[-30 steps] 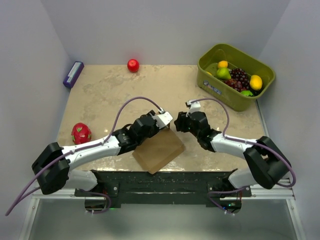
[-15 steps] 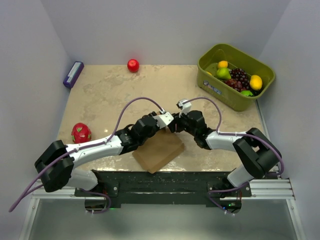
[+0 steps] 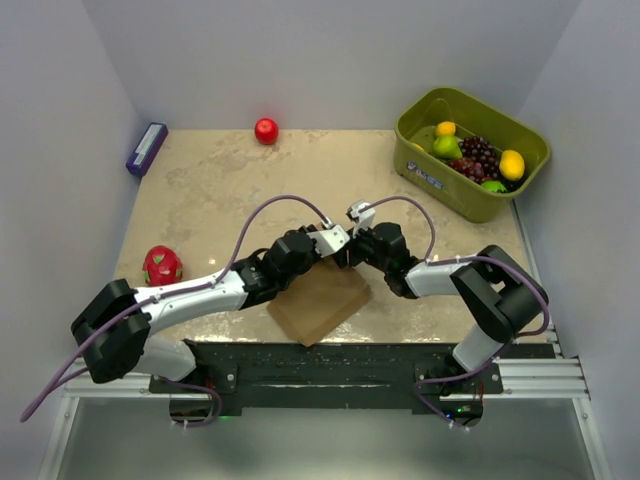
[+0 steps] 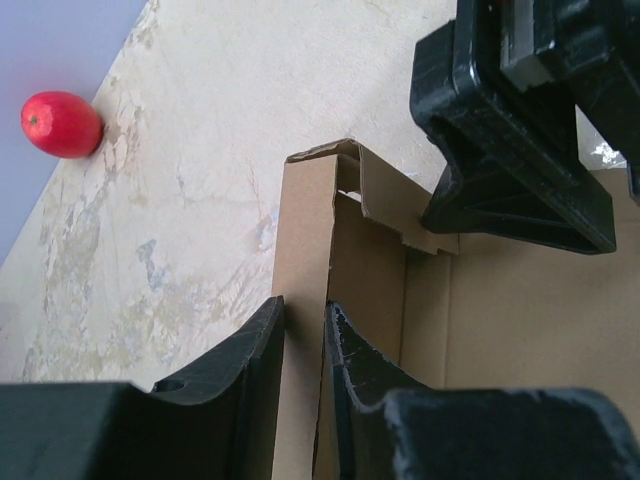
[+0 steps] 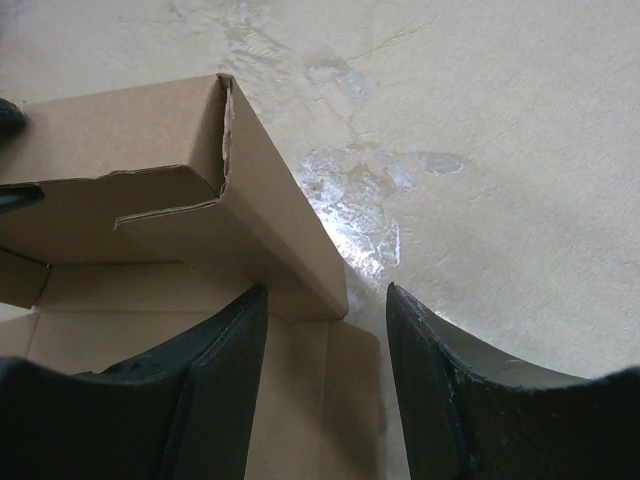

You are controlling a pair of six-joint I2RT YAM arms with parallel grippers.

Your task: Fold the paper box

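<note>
The paper box (image 3: pixel 318 300) is plain brown cardboard, lying near the table's front edge. My left gripper (image 3: pixel 336 242) is shut on an upright side wall of the box (image 4: pixel 303 250), one finger on each face. My right gripper (image 3: pixel 352 246) is open at the box's far corner, right beside the left gripper. In the right wrist view its jaws straddle the end of a raised side flap (image 5: pixel 270 215), with the flat panel (image 5: pixel 300 400) below. The right gripper's black body also shows in the left wrist view (image 4: pixel 520 140).
An olive-green bin (image 3: pixel 470 150) of fruit stands at the back right. A red apple (image 3: pixel 266 130) lies at the back, also in the left wrist view (image 4: pixel 60 124). A dragon fruit (image 3: pixel 162 266) sits at the left, a purple box (image 3: pixel 146 148) at the back left.
My right gripper has moved left to the box's far corner, close beside the left gripper. The left gripper has closed on the box wall.
</note>
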